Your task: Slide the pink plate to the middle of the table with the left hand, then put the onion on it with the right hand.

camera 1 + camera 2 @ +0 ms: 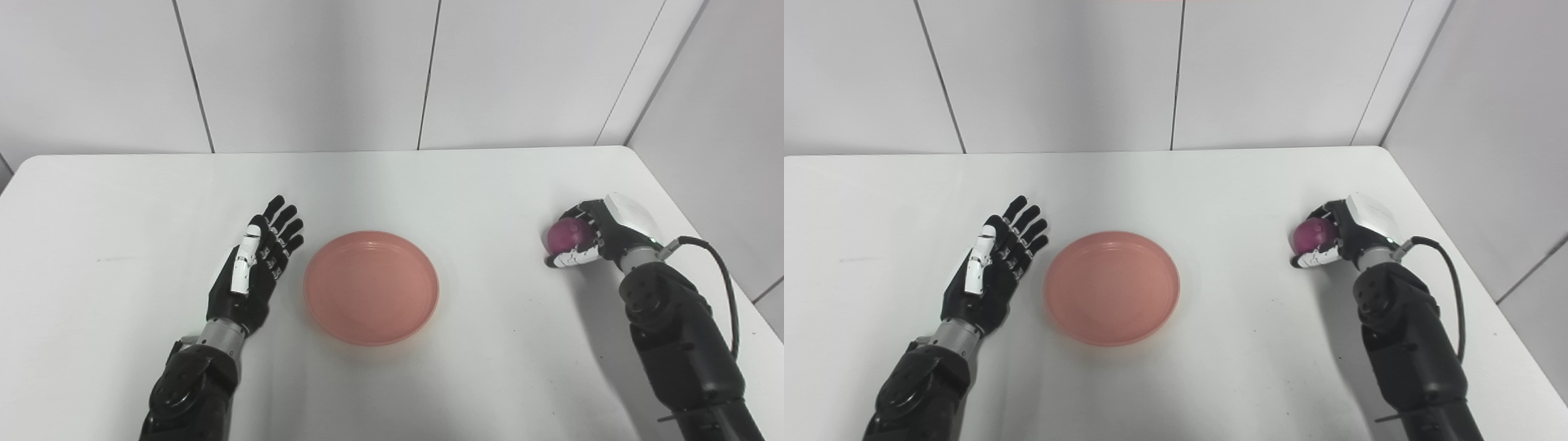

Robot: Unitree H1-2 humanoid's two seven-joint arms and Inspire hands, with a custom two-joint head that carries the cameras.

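Gripping the onion (569,234) with my right hand (597,236), fingers wrapped around it, low over the white table (122,214). Pink plate (372,286) sits just right of my left hand (254,266), fingers apart, holding nothing.

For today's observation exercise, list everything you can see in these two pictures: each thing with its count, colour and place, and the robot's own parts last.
Table: one, white, fills the foreground.
Wall panels: white, behind the table and along its right side.
Pink plate: one, pink, middle of the table, nothing on it.
Onion: one, purple-red, right side of the table, inside the right hand.
Left hand: one, black and white, open, just left of the plate.
Right hand: one, black and white, closed around the onion.
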